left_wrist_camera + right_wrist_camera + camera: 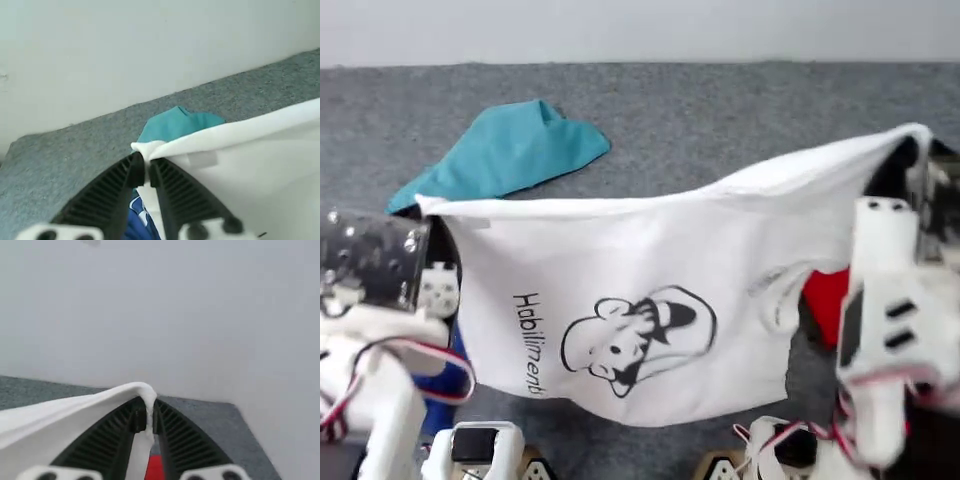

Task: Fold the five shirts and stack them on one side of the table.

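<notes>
Print in black marks the front of the white shirt [620,260]. A line of letters runs sideways on its left part, and beside it is a line drawing of a cartoon figure. In the left wrist view a small white tag [202,159] sits on the cloth just beside the held corner, and no writing can be made out on it.

The white shirt hangs spread out in the air between the two claws, above the grey table [720,110]. The left claw [146,167] is pinched narrow on the shirt's upper left corner, with a fold of cloth squeezed between its ribbed black fingers. The right claw [146,412] is clamped the same way on the upper right corner, the cloth bulging over its tips. The right corner sits farther back than the left, and the top edge dips between them. One side of the shirt hangs free at the near edge.

The left arm [380,270] stands at the near left and the right arm [885,300] at the near right, both raised with their claws pointing toward the far wall.

A teal shirt [505,150] lies crumpled on the table at the far left, beyond the left claw. A red shirt [825,300] shows behind the white shirt's right side, and a blue shirt [445,385] lies beneath the left arm.
</notes>
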